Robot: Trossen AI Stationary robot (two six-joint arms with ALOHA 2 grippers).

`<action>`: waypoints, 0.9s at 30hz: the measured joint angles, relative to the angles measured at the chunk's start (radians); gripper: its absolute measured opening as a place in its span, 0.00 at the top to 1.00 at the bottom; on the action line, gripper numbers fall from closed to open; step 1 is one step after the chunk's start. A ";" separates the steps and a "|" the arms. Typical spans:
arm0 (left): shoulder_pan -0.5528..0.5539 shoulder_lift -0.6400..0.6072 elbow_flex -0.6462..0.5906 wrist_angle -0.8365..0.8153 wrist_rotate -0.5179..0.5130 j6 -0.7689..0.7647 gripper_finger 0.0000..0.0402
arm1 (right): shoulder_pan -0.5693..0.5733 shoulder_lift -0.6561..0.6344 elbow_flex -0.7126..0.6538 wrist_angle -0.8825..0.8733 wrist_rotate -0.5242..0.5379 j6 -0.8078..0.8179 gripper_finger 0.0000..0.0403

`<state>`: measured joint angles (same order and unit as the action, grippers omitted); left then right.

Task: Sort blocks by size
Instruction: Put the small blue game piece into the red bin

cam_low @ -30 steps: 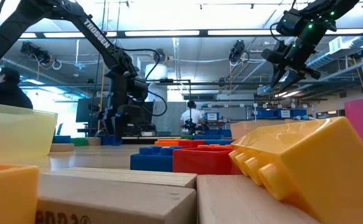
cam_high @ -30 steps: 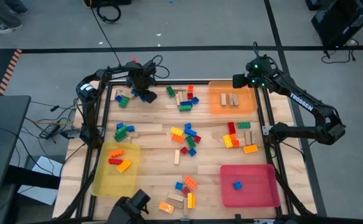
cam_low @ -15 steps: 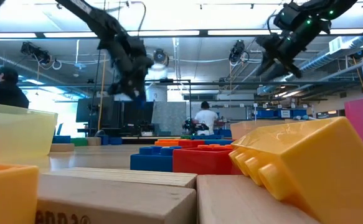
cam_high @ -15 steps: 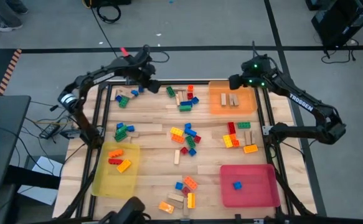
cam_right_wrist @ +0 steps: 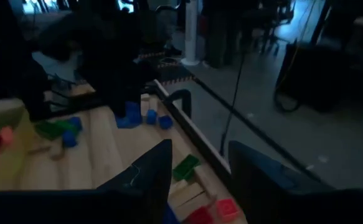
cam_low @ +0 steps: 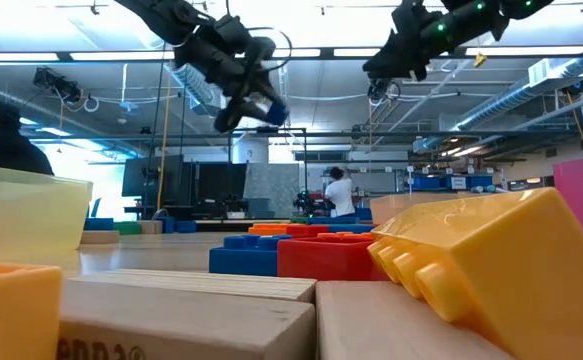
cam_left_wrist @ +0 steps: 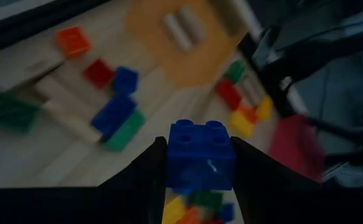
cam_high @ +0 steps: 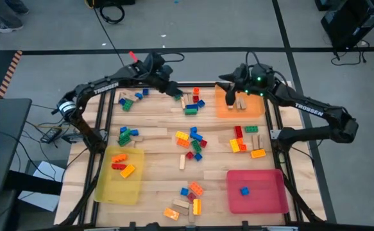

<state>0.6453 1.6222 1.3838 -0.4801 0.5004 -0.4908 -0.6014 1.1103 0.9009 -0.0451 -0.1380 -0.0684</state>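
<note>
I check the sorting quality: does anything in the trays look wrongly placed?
Nothing looks spilled or damaged. The red tray holds one blue block, the orange tray three tan wooden blocks, the yellow tray three.

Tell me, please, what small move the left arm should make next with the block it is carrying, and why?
Probably carry it on toward the red tray. The left hand is shut on a small blue block, high above the far edge of the table, and the red tray already holds a similar small blue block.
</note>
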 joint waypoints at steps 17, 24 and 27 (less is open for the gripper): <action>-0.089 0.001 0.000 0.291 0.074 -0.193 0.62 | 0.259 0.046 0.000 0.084 0.094 -0.235 0.28; -0.105 0.002 0.000 0.303 0.074 -0.197 0.62 | 0.308 0.179 0.000 0.256 0.170 -0.311 0.22; -0.105 0.002 0.000 0.304 0.075 -0.197 0.62 | 0.318 0.213 0.000 0.319 0.251 -0.348 0.22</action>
<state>0.5407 1.6238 1.3838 -0.1764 0.5751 -0.6875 -0.2835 1.3230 0.9009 0.2739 0.1131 -0.4164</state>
